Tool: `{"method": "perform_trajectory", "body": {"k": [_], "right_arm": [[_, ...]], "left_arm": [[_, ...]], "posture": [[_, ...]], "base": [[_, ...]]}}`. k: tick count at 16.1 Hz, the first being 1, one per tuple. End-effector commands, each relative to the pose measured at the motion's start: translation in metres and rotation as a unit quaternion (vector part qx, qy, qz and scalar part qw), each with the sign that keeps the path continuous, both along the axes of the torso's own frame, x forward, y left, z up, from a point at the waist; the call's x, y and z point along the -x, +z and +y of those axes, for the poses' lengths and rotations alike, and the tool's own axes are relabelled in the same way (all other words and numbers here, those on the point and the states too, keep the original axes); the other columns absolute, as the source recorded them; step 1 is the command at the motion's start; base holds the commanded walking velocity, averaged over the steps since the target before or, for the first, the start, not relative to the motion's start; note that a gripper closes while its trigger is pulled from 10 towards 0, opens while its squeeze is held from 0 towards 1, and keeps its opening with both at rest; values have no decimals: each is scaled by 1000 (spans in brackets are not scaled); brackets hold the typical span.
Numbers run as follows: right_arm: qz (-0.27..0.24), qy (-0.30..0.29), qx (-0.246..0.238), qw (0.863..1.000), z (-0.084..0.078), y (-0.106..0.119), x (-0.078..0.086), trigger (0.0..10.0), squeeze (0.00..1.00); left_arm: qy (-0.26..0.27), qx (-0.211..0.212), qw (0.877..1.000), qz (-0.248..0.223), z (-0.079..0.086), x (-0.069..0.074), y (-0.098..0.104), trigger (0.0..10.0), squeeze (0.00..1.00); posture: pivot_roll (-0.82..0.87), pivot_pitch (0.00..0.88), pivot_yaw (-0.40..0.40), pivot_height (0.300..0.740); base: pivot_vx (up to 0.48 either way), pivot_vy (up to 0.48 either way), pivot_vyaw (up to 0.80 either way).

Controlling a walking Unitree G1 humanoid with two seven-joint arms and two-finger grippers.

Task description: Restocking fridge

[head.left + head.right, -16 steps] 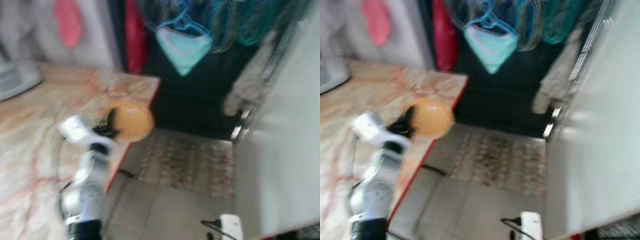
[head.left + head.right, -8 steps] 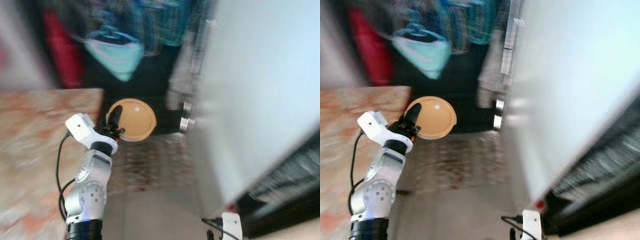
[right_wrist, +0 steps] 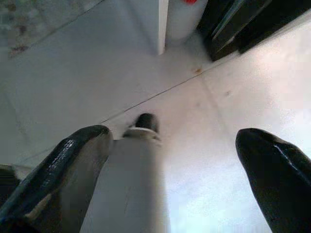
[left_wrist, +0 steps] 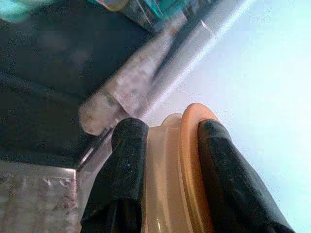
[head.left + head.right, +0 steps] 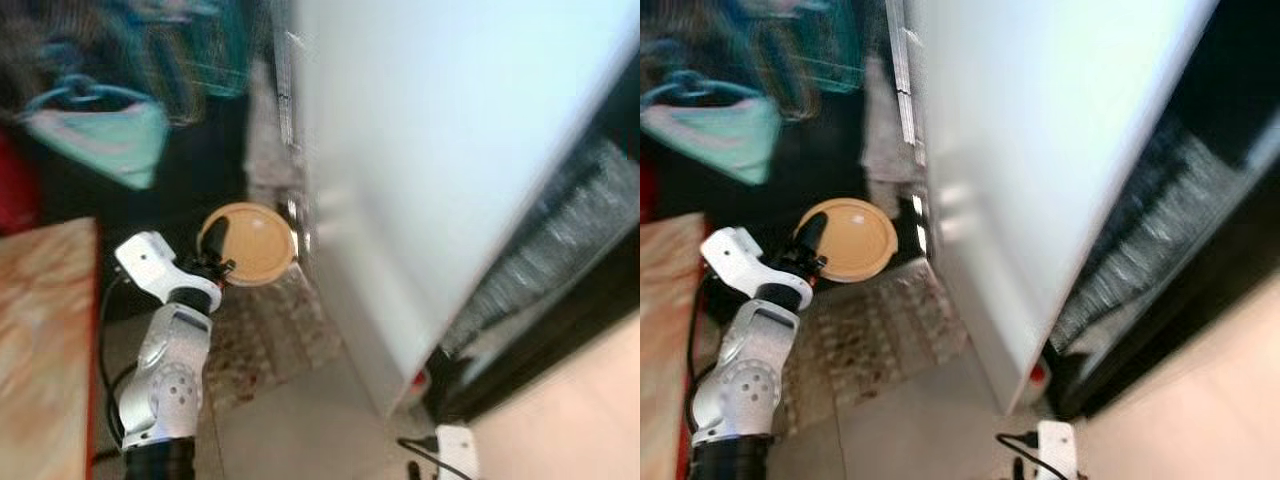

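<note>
My left gripper [image 5: 216,240] is shut on a round, shallow container with an orange lid [image 5: 252,243], held up on edge in front of me. In the left wrist view one black finger [image 4: 127,165] presses the pale tub side and the other finger [image 4: 228,174] presses the lid of the container [image 4: 170,189]. The white door [image 5: 430,150] stands open just right of the container, with a dark, plastic-wrapped surface behind it. My right gripper [image 3: 180,141] hangs open over the tiled floor with nothing between its fingers.
A marble-patterned table [image 5: 40,330] with a red edge is at my left. Clothes on hangers [image 5: 100,140] fill the dark opening ahead. A patterned mat [image 5: 260,340] lies on the floor below the container. A red item [image 5: 420,380] sits at the white door's foot.
The whole view has swung right: the table slid off to the left and the white door and plastic-wrapped surface came in. The left gripper still holds the container the same way.
</note>
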State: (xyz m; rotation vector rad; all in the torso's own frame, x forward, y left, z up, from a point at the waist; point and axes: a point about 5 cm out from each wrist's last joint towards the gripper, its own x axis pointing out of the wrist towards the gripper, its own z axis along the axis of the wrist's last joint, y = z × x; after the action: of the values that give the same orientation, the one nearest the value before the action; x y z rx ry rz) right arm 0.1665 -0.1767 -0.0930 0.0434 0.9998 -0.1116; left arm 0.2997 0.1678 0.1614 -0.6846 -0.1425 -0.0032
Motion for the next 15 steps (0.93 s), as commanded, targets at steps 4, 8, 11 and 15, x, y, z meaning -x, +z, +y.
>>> {"method": "perform_trajectory", "body": {"k": [4,8,11,15], "right_arm": [[11,-8,6,1000,-7,-2,6,10000,0],[9,-10,4,1000,-5,-2,5,10000,0],[8,-10,4,1000,-4,-2,4,10000,0],[6,-15,3,1000,-4,-1,4,10000,0]], "left_arm": [[37,-17,998,46,14,-4,-16,10000,0],[110,-44,974,191,51,-10,-68,10000,0],[32,-80,952,293,59,-6,-123,10000,0],[53,-106,897,425,76,40,-182,10000,0]], "posture": [[28,88,55,740],[26,83,58,740],[38,81,51,740],[8,76,56,740]], "base": [[0,0,-800],[0,0,-794],[0,0,-800],[0,0,-800]]}}
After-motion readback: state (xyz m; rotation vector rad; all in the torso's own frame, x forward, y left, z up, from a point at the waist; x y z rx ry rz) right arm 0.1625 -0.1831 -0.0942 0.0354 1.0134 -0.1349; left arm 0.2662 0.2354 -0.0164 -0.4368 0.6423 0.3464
